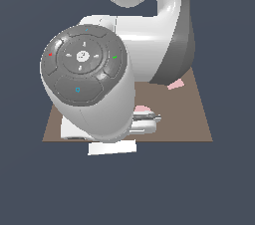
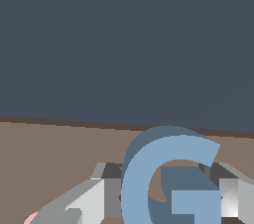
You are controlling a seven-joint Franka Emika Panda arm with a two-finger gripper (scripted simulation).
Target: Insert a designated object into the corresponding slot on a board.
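Note:
The designated object [image 2: 149, 178], a light blue flat G-shaped piece, fills the near part of the wrist view. It sits between the two grey fingers [image 2: 94, 200] of my gripper [image 2: 168, 203], which press against its sides. Brown board [image 2: 49, 153] lies beneath and behind it. In the exterior view the big arm body covers most of the board [image 1: 196, 119]. My gripper [image 1: 147, 122] shows only partly, low over the board's near half. There the blue piece is hidden by the arm. The slot is hidden only in the wrist view.
A pink piece [image 1: 175, 85] lies on the board at the exterior view's right, and another pink piece [image 1: 143, 108] peeks out just behind the gripper. A pink edge [image 2: 31, 217] shows beside one finger. Dark floor surrounds the board.

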